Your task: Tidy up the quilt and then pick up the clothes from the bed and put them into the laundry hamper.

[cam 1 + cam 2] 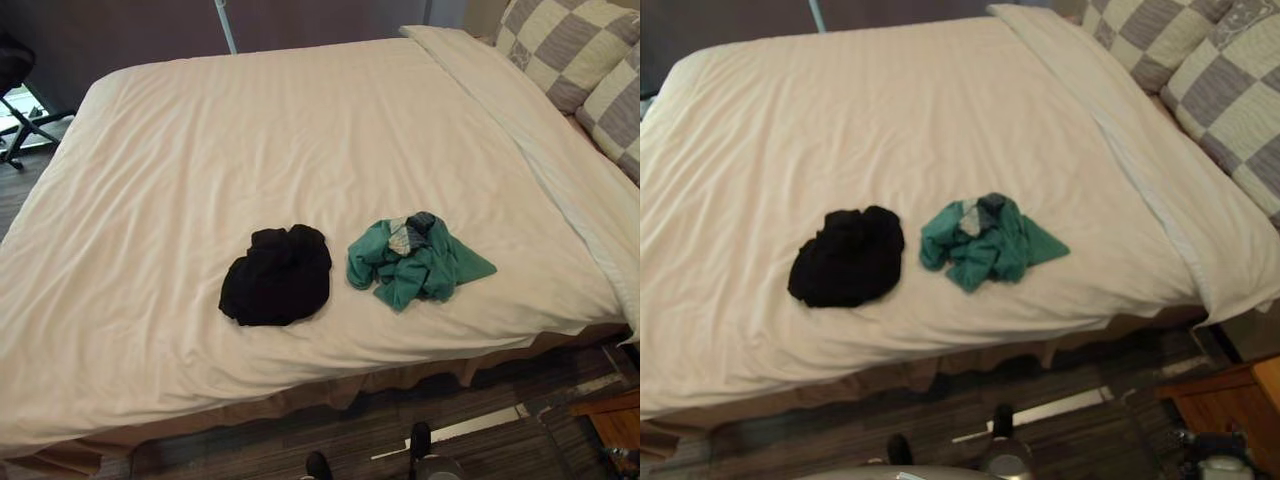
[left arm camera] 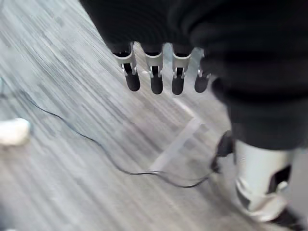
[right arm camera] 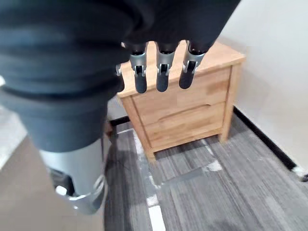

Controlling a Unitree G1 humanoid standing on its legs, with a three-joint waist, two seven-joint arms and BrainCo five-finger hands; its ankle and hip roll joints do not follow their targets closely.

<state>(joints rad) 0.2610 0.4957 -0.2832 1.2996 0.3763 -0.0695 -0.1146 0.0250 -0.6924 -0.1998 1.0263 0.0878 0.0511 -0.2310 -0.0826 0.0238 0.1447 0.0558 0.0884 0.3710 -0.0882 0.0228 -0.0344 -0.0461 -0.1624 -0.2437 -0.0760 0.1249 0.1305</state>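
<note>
— Any free room on the bed (image 1: 300,120)?
— Plenty: smooth cream quilt (image 1: 200,180) across the far and left stretches, open from above.
— Obstacles near the front edge?
— Two heaps only: black clothes (image 1: 277,276) and green clothes (image 1: 412,260), just beside each other, a narrow strip of quilt between.
— Right side?
— Folded-back quilt edge, then checked pillows (image 1: 575,50) at the head end; tighter there.
— Down by the hands?
— Left hand (image 2: 154,72) with straight fingers (image 2: 156,82) over bare grey floor (image 2: 72,183). Right hand (image 3: 161,67) likewise, with a wooden nightstand (image 3: 187,110) standing past its fingertips by the wall.
</note>
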